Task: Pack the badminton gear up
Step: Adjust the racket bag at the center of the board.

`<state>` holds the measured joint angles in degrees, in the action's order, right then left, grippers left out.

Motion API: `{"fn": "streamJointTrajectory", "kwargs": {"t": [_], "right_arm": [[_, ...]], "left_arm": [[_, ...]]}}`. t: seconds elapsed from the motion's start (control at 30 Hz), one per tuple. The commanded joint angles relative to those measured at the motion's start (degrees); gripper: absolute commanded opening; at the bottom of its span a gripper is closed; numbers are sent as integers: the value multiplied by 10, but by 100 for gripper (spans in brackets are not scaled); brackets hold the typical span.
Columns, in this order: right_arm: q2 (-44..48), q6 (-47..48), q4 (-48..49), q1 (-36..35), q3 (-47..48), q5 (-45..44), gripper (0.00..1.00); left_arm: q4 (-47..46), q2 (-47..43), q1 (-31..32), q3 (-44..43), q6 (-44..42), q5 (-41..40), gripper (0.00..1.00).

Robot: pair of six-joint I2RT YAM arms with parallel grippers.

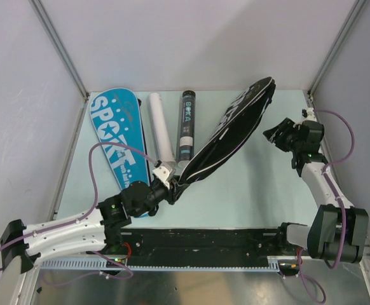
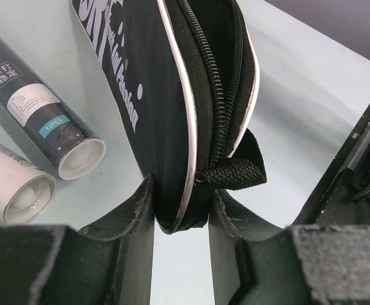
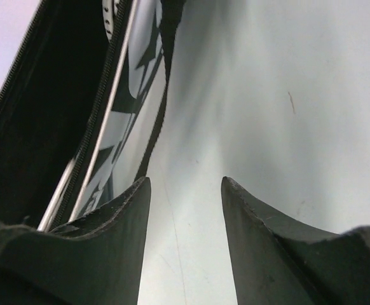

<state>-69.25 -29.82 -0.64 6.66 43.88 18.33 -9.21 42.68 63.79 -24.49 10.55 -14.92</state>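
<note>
A black racket cover (image 1: 236, 127) with white trim hangs slanted above the middle of the table, its zip (image 2: 220, 82) partly open. My left gripper (image 1: 174, 184) is shut on the narrow end of the black cover (image 2: 172, 127), and its fingers (image 2: 131, 222) press both sides. To the right of the wide end, my right gripper (image 1: 275, 135) stands open with nothing between its jaws, and the black cover (image 3: 45, 127) is a short way off to its left. A blue "SPORT" cover (image 1: 116, 136) lies flat at the left. A white tube (image 1: 161, 130) and a black tube (image 1: 186, 127) lie side by side between the covers.
A black rail (image 1: 204, 240) runs along the near edge between the arm bases. Grey walls and metal frame posts (image 1: 61, 47) close in the pale green table (image 1: 261, 184) on three sides. The tubes' open ends (image 2: 80, 159) face my left gripper.
</note>
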Motion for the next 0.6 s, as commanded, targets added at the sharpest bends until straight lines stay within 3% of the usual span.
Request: {"fn": "streamJointTrajectory", "kwargs": {"t": [0.0, 0.33, 0.57], "right_arm": [[-25, -16, 127, 3, 1, 27, 52], [-164, -28, 218, -7, 53, 50, 59], [-220, -68, 279, -28, 65, 121, 59]], "left_arm": [[-29, -26, -5, 0, 31, 21, 0], [-25, -47, -5, 7, 39, 29, 0], [-20, -47, -5, 10, 43, 26, 0]]}}
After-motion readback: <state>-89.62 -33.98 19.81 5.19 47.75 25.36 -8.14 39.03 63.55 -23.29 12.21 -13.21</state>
